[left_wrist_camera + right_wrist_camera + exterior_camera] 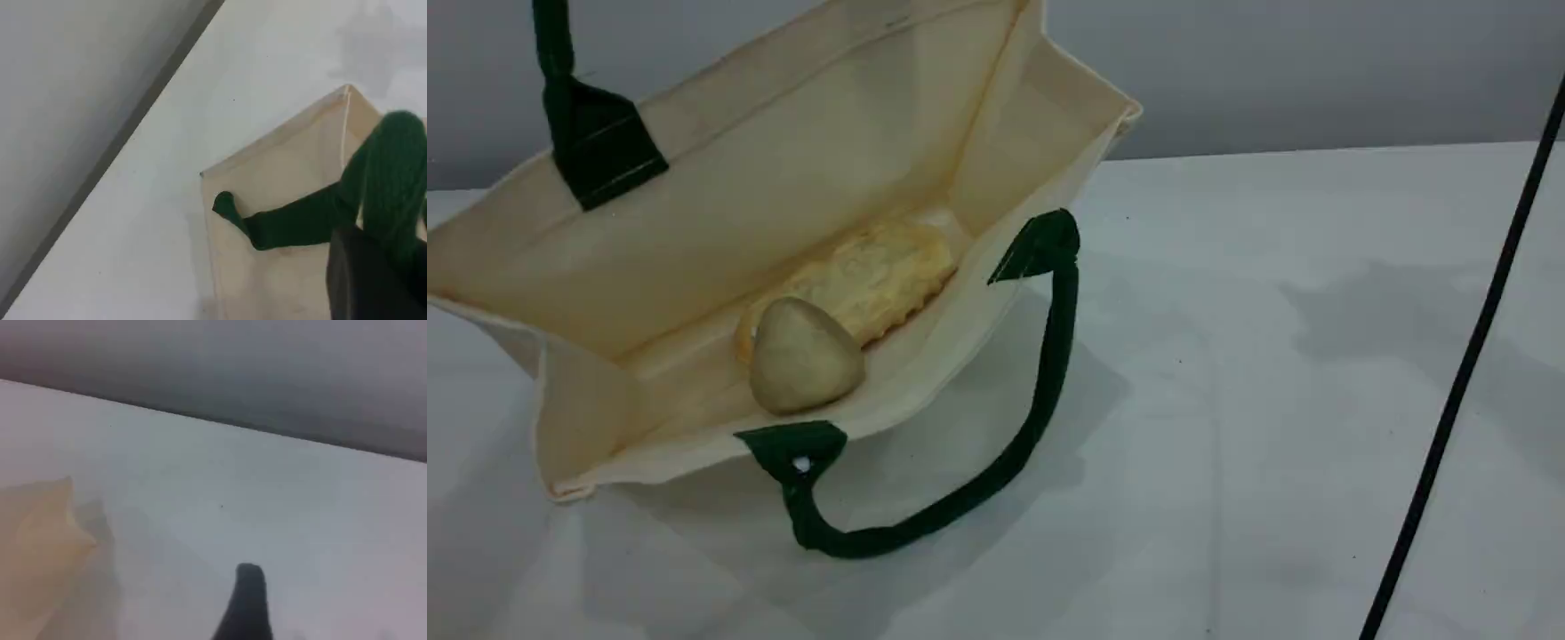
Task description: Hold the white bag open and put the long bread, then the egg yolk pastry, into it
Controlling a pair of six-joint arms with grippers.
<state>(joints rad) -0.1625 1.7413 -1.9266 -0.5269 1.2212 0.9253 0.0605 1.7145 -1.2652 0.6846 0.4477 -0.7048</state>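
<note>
The white bag [800,169] hangs by one handle with its mouth wide open toward the camera. Inside it the long bread [880,276] rests on the bottom. The egg yolk pastry [805,360] sits in front of the bread, near the bag's rim. The upper green handle [560,80] runs taut out of the top edge. In the left wrist view my left gripper [383,267] is shut on that handle [387,167], above the bag's wall [280,173]. My right gripper [248,603] is open over bare table, right of a bag corner [40,547].
The bag's lower green handle [1040,391] loops out over the white table [1272,400] in front of the bag. A thin black cable [1463,373] slants down the right side of the scene view. A grey wall stands behind the table.
</note>
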